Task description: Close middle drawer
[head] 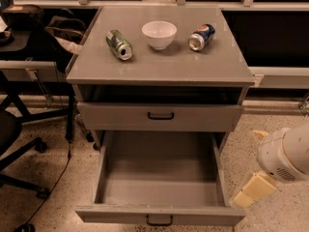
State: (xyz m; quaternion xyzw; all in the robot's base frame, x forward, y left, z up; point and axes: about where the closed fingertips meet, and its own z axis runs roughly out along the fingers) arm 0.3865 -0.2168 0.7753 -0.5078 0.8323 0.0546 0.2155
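Low at the right edge of the camera view, beside the cabinet and just off the front corner of the open drawer, hangs the robot's cream-and-white gripper (253,190); it is spread wide, and it touches nothing that shows.

Its target, the wide grey middle drawer (193,216), is pulled far out toward the camera, its flat front and small black handle at the bottom edge of the view.

To close it well, the gripper should probably come round to the flat front, near the handle and close to the middle; a push at one corner could skew the box in its runners; a steady, straight push toward the cabinet looks best.

The middle drawer's grey floor is bare, so nothing should slide or jam.

Above it, the taller-fronted grey top drawer (203,117) is shut; its inside is hidden.

On the flat grey cabinet top (159,69) sit a small white bowl (159,34), seemingly empty, with a green can (119,44) and a blue can (201,36) lying on their sides either side of it, apart.
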